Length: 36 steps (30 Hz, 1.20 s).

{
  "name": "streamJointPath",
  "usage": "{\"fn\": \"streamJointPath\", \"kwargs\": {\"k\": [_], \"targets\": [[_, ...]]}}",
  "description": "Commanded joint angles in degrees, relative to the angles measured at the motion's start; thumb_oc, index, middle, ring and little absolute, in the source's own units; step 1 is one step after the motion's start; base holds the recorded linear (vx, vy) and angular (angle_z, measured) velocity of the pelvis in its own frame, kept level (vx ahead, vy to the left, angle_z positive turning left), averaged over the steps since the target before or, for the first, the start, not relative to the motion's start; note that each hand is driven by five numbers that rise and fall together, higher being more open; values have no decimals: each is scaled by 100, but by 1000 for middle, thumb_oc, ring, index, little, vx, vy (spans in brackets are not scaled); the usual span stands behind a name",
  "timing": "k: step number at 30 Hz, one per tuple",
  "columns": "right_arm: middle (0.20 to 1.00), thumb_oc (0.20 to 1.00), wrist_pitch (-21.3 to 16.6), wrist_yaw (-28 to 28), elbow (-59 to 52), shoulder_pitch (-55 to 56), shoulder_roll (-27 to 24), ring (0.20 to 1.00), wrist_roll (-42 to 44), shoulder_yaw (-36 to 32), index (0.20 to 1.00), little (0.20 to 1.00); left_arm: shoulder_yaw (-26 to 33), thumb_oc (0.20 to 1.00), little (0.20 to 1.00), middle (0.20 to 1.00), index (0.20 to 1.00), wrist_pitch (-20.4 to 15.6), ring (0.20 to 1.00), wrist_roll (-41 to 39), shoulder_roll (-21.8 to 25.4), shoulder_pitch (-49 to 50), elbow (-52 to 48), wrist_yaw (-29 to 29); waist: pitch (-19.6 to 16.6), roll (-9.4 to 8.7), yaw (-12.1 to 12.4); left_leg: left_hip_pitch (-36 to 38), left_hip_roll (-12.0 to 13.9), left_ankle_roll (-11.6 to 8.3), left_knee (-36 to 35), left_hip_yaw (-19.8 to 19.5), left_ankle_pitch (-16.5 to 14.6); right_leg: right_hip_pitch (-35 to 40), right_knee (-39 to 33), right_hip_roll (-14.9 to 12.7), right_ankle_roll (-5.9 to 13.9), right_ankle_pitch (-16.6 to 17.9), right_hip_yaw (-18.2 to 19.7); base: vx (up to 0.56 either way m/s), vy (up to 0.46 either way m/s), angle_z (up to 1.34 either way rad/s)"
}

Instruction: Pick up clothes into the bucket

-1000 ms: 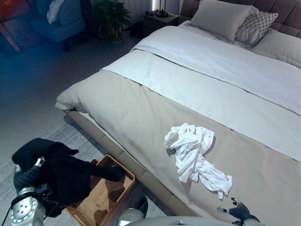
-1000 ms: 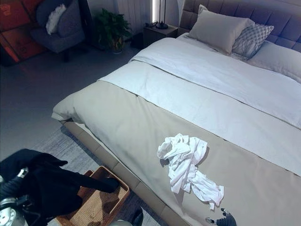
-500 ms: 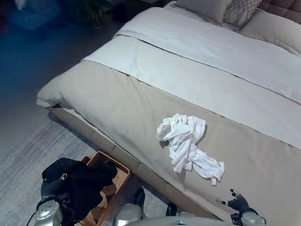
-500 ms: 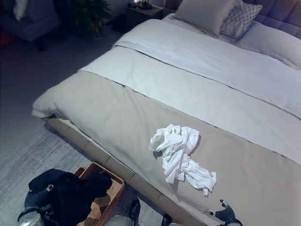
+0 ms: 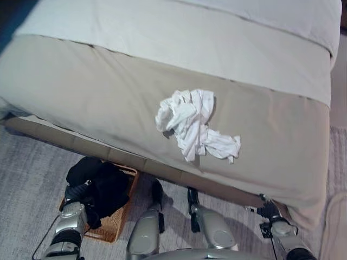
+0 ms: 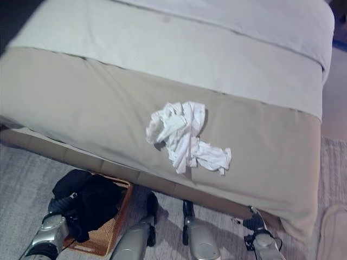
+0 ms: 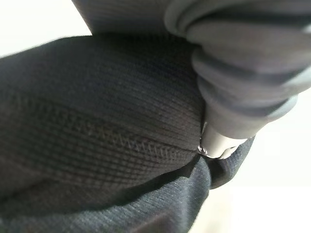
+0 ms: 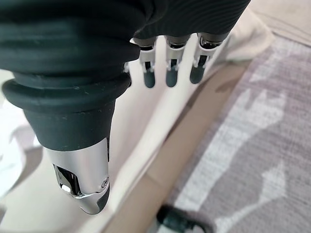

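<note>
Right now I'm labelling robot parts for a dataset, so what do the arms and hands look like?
Both arms are silver-grey metal. The right hand has a dark ribbed cover over wrist and back, with silver fingers ending in dark tips and a silver thumb. The left hand shows the same ribbed cover and a silver part below it.

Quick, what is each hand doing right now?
Left hand: buried in the black garment above the basket; fingers hidden, cannot be told.
Right hand: open, holding nothing.
</note>
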Motion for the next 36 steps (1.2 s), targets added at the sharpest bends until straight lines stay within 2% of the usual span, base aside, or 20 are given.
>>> {"fn": "streamJointPath", "kwargs": {"k": [1, 4, 12, 13, 14, 15, 16, 19, 22, 23, 30, 31, 34, 35, 36], "targets": [[1000, 1000, -244, -277, -258, 96, -292, 1000, 264, 382, 1000, 1000, -54, 200, 200, 200, 200, -28, 200, 403, 369, 116, 242, 363, -260, -249, -85, -530, -22, 252, 897, -14, -379, -492, -67, -163, 223, 733, 64, -22, 35, -39], [1000, 1000, -254, -321, -344, 55, -287, 1000, 292, 439, 1000, 1000, -83, 200, 200, 200, 200, -18, 200, 342, 359, 1, 210, 461, -155, -328, -145, -872, -17, 256, 1132, 74, -456, -752, -158, -166, 245, 856, 209, -24, 62, -23], [1000, 1000, -396, -421, -671, -83, -288, 1000, 500, 482, 1000, 1000, -279, 200, 200, 200, 200, 86, 200, 471, 498, -350, 388, 582, 31, -431, -278, -1638, -5, 282, 1588, 68, -544, -1338, -88, -132, 234, 958, 284, -47, 33, -3], [1000, 1000, -425, -436, -708, -136, -261, 1000, 529, 535, 1000, 1000, -236, 200, 200, 200, 200, 107, 200, 421, 568, -440, 482, 615, 60, -509, -308, -1816, 10, 286, 1739, 55, -588, -1454, -106, -103, 236, 1019, 276, 38, -20, -2], [1000, 1000, -435, -449, -736, -150, -251, 1000, 535, 573, 1000, 1000, -209, 200, 200, 200, 200, 101, 200, 368, 598, -442, 445, 641, 43, -497, -285, -1832, 79, 266, 1851, -10, -832, -1422, -128, -28, 260, 928, 294, -35, -38, -2], [1000, 1000, -437, -448, -741, -158, -250, 1000, 535, 571, 1000, 1000, -204, 200, 200, 200, 200, 101, 200, 366, 601, -448, 442, 643, 67, -553, -315, -1919, 38, 288, 1847, 46, -629, -1505, -121, -84, 238, 1052, 289, 67, -22, -7], [1000, 1000, -459, -459, -763, -227, -202, 1000, 574, 647, 1000, 1000, -97, 200, 200, 200, 200, 116, 200, 289, 643, -459, 502, 682, 60, -598, -288, -1956, 149, 270, 2052, 22, -931, -1466, -203, 43, 269, 1017, 341, -27, -35, -11], [1000, 1000, -485, -458, -838, -233, -170, 1000, 573, 737, 1000, 1000, -1, 200, 200, 200, 200, 182, 200, 297, 718, -473, 662, 778, 57, -709, -290, -2063, 207, 274, 2204, 54, -1013, -1482, -315, 115, 275, 1094, 423, 17, -26, -20], [1000, 1000, -484, -460, -866, -217, -142, 1000, 589, 812, 1000, 1000, 68, 200, 200, 200, 200, 268, 200, 281, 646, -520, 829, 903, 33, -746, -264, -2096, 265, 265, 2238, 46, -1030, -1472, -365, 142, 269, 1091, 438, -2, -24, -15], [1000, 1000, -471, -452, -935, -199, -152, 1000, 569, 827, 1000, 1000, 79, 1000, 1000, 1000, 1000, 316, 1000, 301, 616, -535, 891, 927, 25, -737, -256, -2064, 262, 256, 2184, 32, -1008, -1467, -370, 136, 258, 1078, 431, -3, -21, -4], [1000, 1000, -438, -447, -1035, -37, -227, 1000, 543, 808, 1000, 1000, 209, 1000, 1000, 1000, 1000, 516, 1000, 411, 366, -455, 1224, 1069, 1, -631, -199, -1855, 152, 239, 1900, -80, -899, -1306, -414, 51, 241, 1067, 282, -13, -12, 1], [1000, 1000, -428, -435, -1020, -19, -235, 1000, 539, 795, 1000, 1000, 226, 1000, 1000, 1000, 1000, 537, 1000, 425, 311, -400, 1214, 1066, 23, -658, -214, -1887, 80, 256, 1818, -39, -646, -1371, -391, -32, 215, 1181, 255, -92, -35, 4], [1000, 1000, -392, -403, -1179, 131, -331, 1000, 480, 671, 1000, 1000, 271, 1000, 1000, 1000, 1000, 560, 1000, 572, 84, 115, 974, 1091, 34, -524, -124, -1706, -12, 266, 1612, -89, -553, -1258, -397, -98, 209, 1170, 183, -30, -13, 7], [1000, 1000, -383, -387, -1244, 259, -380, 1000, 475, 569, 1000, 1000, 348, 1000, 1000, 1000, 1000, 521, 1000, 541, -120, 530, 686, 1117, 28, -422, -55, -1585, -60, 269, 1459, -122, -476, -1188, -403, -128, 208, 1160, 131, 8, -9, 6], [1000, 1000, -383, -386, -1245, 261, -382, 1000, 475, 570, 1000, 1000, 349, 1000, 1000, 1000, 1000, 522, 1000, 542, -122, 534, 682, 1118, 28, -421, -57, -1580, -61, 269, 1453, -123, -473, -1184, -404, -129, 208, 1160, 131, 14, -10, 16]]}}
